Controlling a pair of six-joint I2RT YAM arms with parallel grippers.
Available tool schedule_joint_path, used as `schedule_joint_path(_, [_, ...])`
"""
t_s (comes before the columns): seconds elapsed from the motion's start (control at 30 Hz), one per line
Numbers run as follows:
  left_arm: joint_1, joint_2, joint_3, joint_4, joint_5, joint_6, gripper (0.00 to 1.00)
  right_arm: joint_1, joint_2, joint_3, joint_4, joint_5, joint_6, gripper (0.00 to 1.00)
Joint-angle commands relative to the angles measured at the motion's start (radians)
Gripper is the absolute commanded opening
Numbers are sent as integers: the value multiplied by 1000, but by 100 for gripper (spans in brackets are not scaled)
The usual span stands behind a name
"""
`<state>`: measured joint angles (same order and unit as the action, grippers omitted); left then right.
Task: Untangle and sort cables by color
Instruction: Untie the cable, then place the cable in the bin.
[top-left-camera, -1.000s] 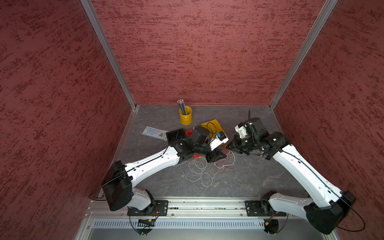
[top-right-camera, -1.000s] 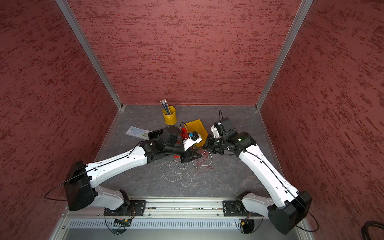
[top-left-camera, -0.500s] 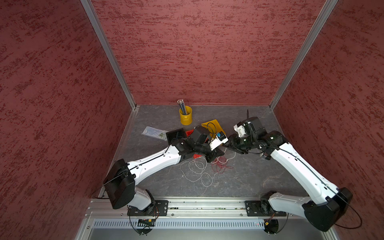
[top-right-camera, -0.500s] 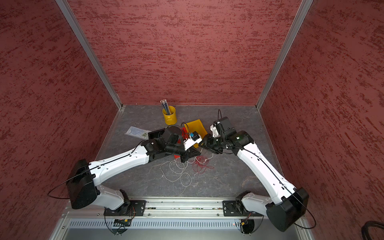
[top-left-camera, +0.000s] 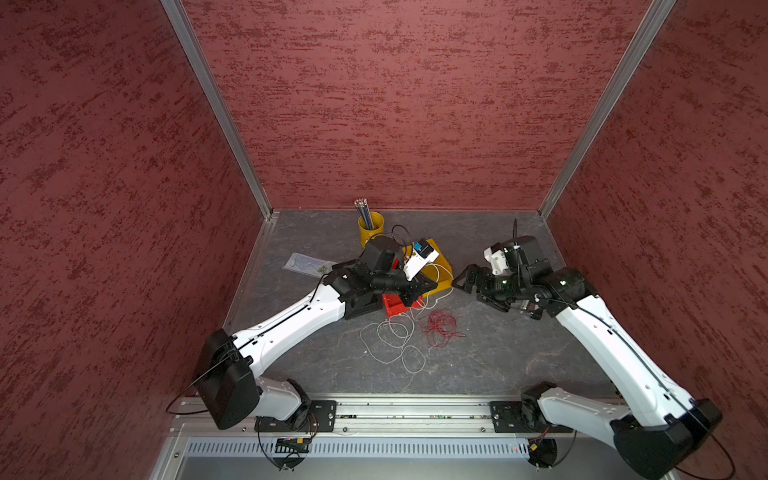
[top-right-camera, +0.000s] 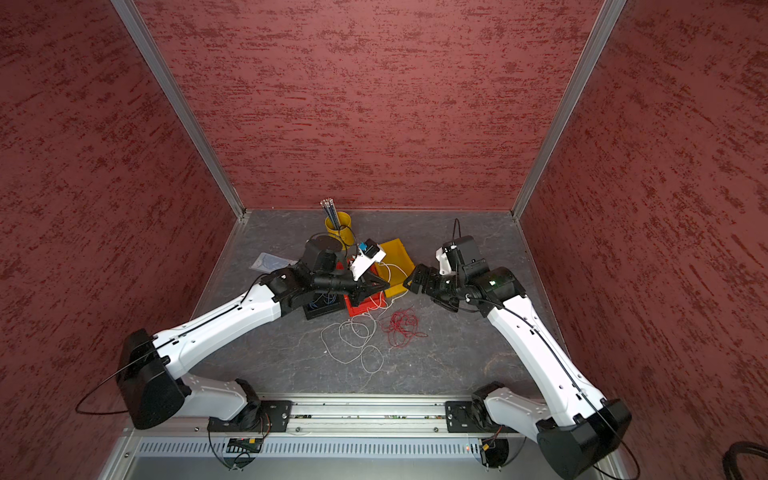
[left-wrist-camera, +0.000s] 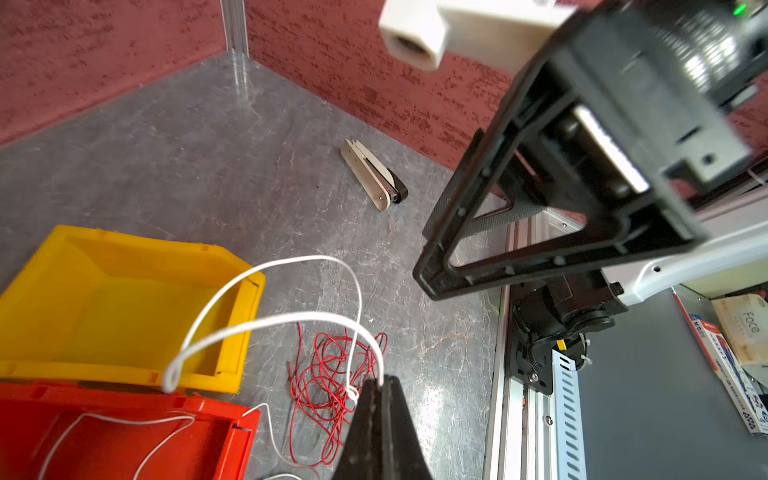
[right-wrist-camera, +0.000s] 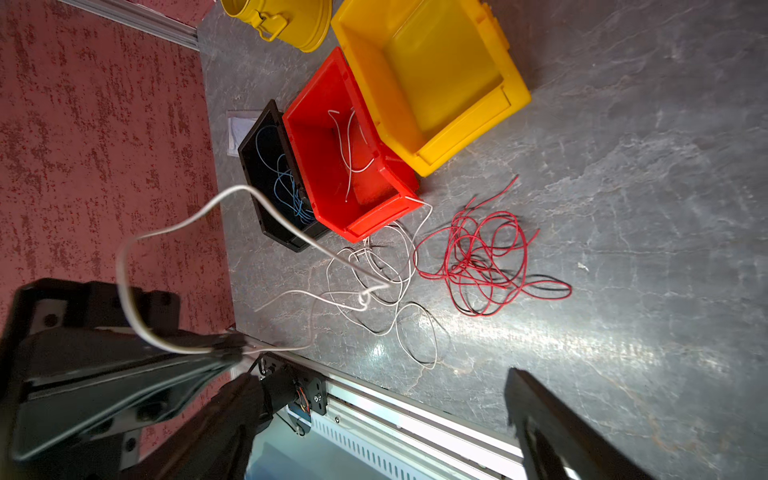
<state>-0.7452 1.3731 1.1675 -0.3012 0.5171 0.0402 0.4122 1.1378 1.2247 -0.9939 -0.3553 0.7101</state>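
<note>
My left gripper (left-wrist-camera: 382, 380) is shut on a whitish cable (left-wrist-camera: 266, 322), which arches up from its tip over the bins; the right wrist view shows that loop (right-wrist-camera: 137, 241) too. In both top views this gripper (top-left-camera: 430, 287) (top-right-camera: 384, 284) hovers over the red bin's front. My right gripper (right-wrist-camera: 378, 374) stands open and empty, apart to the right (top-left-camera: 465, 280). A red cable tangle (top-left-camera: 440, 328) (right-wrist-camera: 478, 257) and loose whitish cables (top-left-camera: 395, 340) (right-wrist-camera: 374, 291) lie on the floor. Blue cables (right-wrist-camera: 286, 187) sit in the black bin.
The red bin (right-wrist-camera: 374, 216) holds a few whitish strands; the yellow bin (right-wrist-camera: 465, 141) beside it holds nothing. A yellow cup with pencils (top-left-camera: 370, 228) and a plastic bag (top-left-camera: 305, 264) lie behind. A small flat tool (left-wrist-camera: 374, 178) rests near the right wall.
The right gripper has opened, let go of the cables and drawn back to the right. The left gripper has shut on the whitish cable.
</note>
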Motion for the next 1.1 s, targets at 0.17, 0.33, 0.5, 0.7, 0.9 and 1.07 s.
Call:
schedule_joint_path(0.17, [79,-83,102,-39,28,-29,0,-9,11,-29,143,-2,11,98])
schedule_joint_path(0.33, [141,-86,161,-61,58,-33,0,-9,14,-57,204,-19,29,98])
schedule_joint_path(0.5, [190,-82,204,-76,61,-7,0,-10,23,-57,229,-32,32,98])
schedule_joint_path(0.7, [263,-39,212,-29,119,-3,0,-9,36,-57,253,-40,38,98])
schedule_joint_path(0.9, [310,22,190,55,182,-22,0,-9,53,-47,246,-40,32,98])
schedule_joint_path(1.07, [346,89,139,132,233,-52,0,-9,86,-9,224,-29,10,98])
